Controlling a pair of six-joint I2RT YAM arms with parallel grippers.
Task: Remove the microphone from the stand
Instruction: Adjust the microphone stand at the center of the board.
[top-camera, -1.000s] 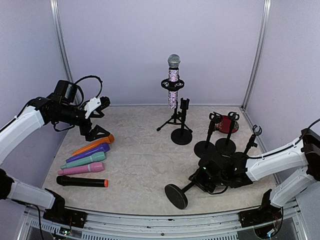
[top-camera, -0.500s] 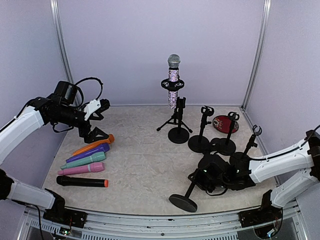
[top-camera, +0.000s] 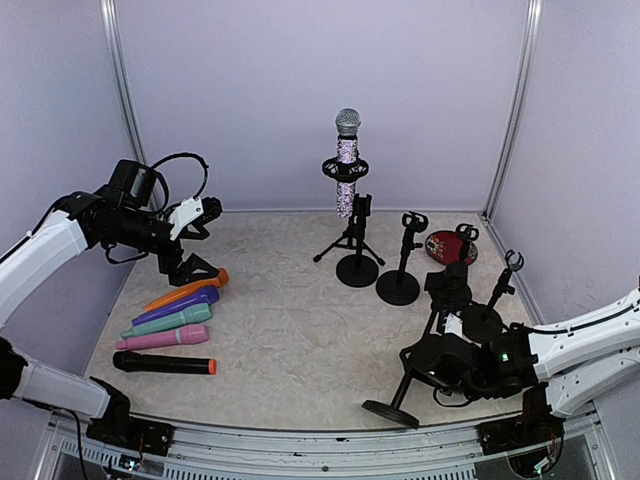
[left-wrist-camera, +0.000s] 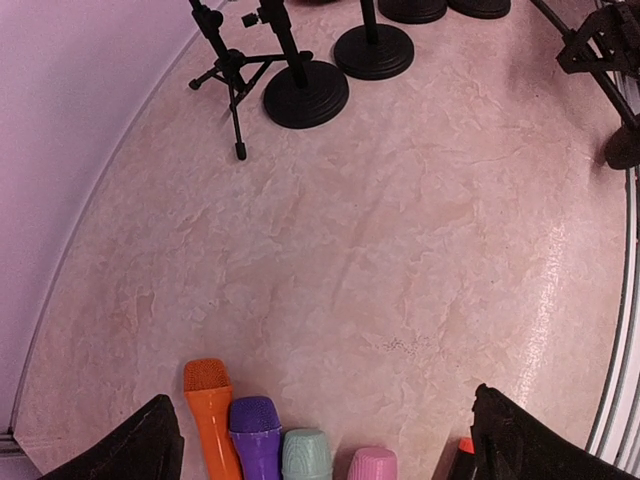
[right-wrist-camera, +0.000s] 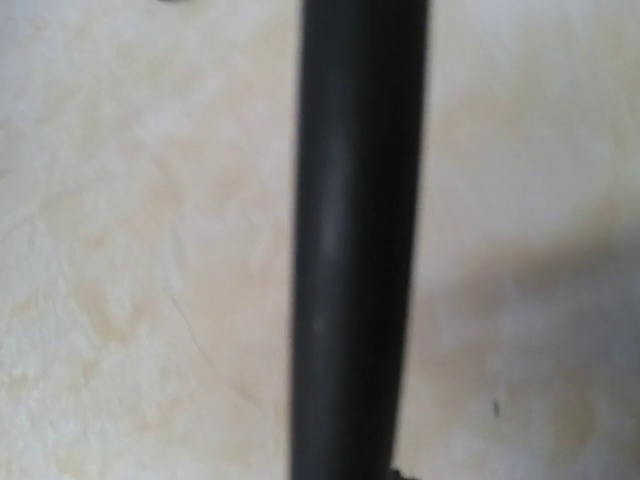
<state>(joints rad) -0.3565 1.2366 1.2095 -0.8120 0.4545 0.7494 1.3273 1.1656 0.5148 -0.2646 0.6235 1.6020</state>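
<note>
Black tubing fills the right wrist view: this is the pole of the black stand (right-wrist-camera: 355, 240), seen at very close range. The gripper's own fingers do not show there. In the top view the right gripper (top-camera: 437, 362) sits low at the near right of the table (top-camera: 290, 330), closed around that pole. The stand leans with only the edge of its round base on the surface, which indicates a firm clamp. No microphone is fitted to this stand.

The left gripper (top-camera: 208, 240) hangs above the far left of the table with its fingers spread wide and nothing between them. Below it lies a row of loose microphones: orange microphone (top-camera: 190, 290), purple microphone (top-camera: 178, 306), teal microphone (top-camera: 170, 320), pink microphone (top-camera: 165, 337) and, nearest the arm bases, black microphone (top-camera: 165, 364). The left wrist view shows the heads of the first four side by side.

Further out, at the back centre, the glitter microphone (top-camera: 346, 160) stands upright in the ring holder of the tripod stand (top-camera: 350, 238). It is well apart from both grippers. Two empty round-base stands (top-camera: 357, 268) sit just beside the tripod, with more at the far right.

Status assessment: five microphones lie free of any stand. The glitter microphone is seated in its holder and neither gripper is near it, so its removal is not yet begun. The clamped stand probably needs setting down first. What remains is the approach, the grasp and an upward lift clear of the ring.
</note>
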